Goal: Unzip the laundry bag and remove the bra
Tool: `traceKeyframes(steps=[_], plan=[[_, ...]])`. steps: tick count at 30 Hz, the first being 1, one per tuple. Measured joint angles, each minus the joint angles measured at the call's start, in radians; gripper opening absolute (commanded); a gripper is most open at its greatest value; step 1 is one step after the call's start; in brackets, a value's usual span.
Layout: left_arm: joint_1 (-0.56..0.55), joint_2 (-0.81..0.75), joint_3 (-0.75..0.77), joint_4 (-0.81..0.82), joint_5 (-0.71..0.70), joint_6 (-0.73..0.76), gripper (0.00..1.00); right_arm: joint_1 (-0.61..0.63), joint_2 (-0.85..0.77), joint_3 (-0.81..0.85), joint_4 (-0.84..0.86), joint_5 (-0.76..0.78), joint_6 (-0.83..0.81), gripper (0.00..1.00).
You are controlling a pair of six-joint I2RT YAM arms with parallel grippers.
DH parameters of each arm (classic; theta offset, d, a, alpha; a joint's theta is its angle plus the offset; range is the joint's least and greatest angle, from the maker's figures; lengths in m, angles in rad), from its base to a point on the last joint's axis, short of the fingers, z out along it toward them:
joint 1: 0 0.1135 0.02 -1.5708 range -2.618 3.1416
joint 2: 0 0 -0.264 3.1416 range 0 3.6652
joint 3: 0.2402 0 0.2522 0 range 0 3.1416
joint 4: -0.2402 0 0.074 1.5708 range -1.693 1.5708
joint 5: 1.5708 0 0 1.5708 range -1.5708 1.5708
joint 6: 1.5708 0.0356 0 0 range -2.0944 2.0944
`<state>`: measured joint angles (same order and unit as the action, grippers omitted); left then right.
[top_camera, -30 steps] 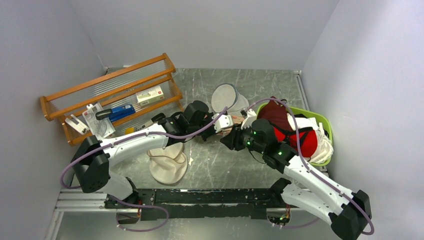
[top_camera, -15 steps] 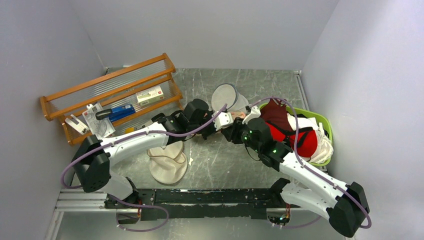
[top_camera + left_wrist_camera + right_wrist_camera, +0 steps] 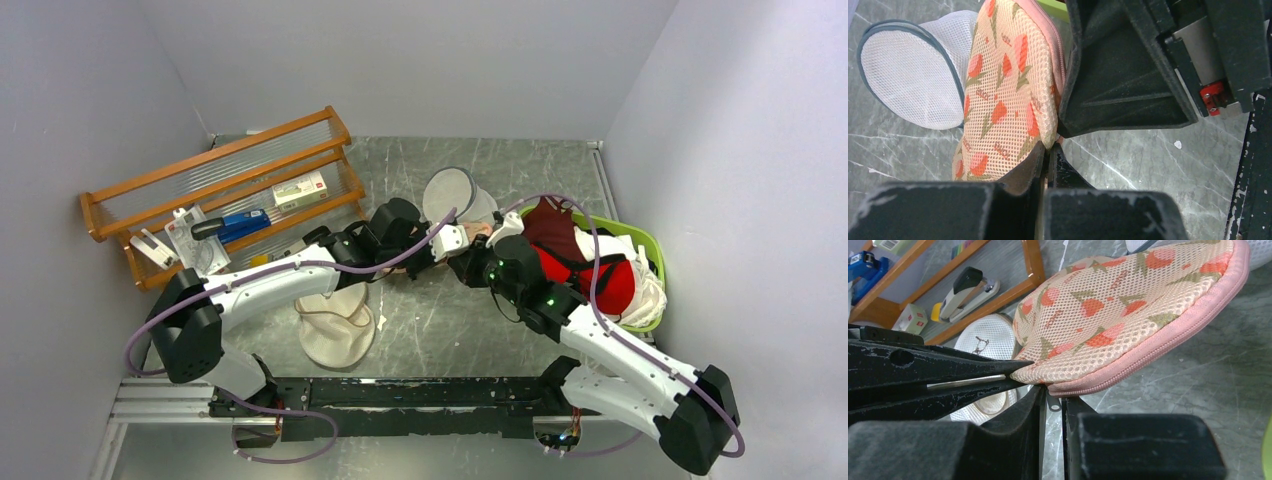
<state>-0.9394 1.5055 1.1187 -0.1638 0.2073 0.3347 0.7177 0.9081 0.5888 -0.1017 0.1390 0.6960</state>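
Note:
The laundry bag (image 3: 1003, 90), pale pink mesh with red-orange motifs, is held above the table between my two grippers; only a sliver shows in the top view (image 3: 472, 231). My left gripper (image 3: 1047, 147) is shut on the bag's end edge. In the right wrist view its fingers (image 3: 948, 375) pinch the bag (image 3: 1128, 300) at the tip. My right gripper (image 3: 1052, 395) sits just under the pink zipper rim (image 3: 1168, 337), jaws nearly closed around the small metal zipper pull (image 3: 1052, 403). The zipper looks closed. The orange bra is out of view.
A round white mesh pouch (image 3: 913, 75) lies just behind the bag. A cream mesh bag (image 3: 335, 325) lies near the left arm. A wooden rack (image 3: 230, 175) with a stapler (image 3: 965, 287) stands at left. A green basket (image 3: 648, 245) of red and maroon garments is at right.
My right gripper moved toward the back, to the bag's end, beside the left gripper, then stayed there. The left gripper has kept its hold.

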Motion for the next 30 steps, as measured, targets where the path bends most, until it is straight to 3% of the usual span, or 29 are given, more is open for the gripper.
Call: traceKeyframes(steps=[5,8,30], plan=[[0.000,0.000,0.000,0.005,-0.001,-0.002,0.07,0.002,0.023,0.044,-0.048,0.012,-0.023,0.28],[0.000,0.000,0.000,0.005,-0.001,-0.002,0.07,0.002,0.019,0.047,-0.069,0.023,-0.035,0.30],[0.000,0.000,0.001,0.009,0.000,-0.003,0.07,0.002,-0.007,0.047,-0.084,0.011,-0.076,0.11]])
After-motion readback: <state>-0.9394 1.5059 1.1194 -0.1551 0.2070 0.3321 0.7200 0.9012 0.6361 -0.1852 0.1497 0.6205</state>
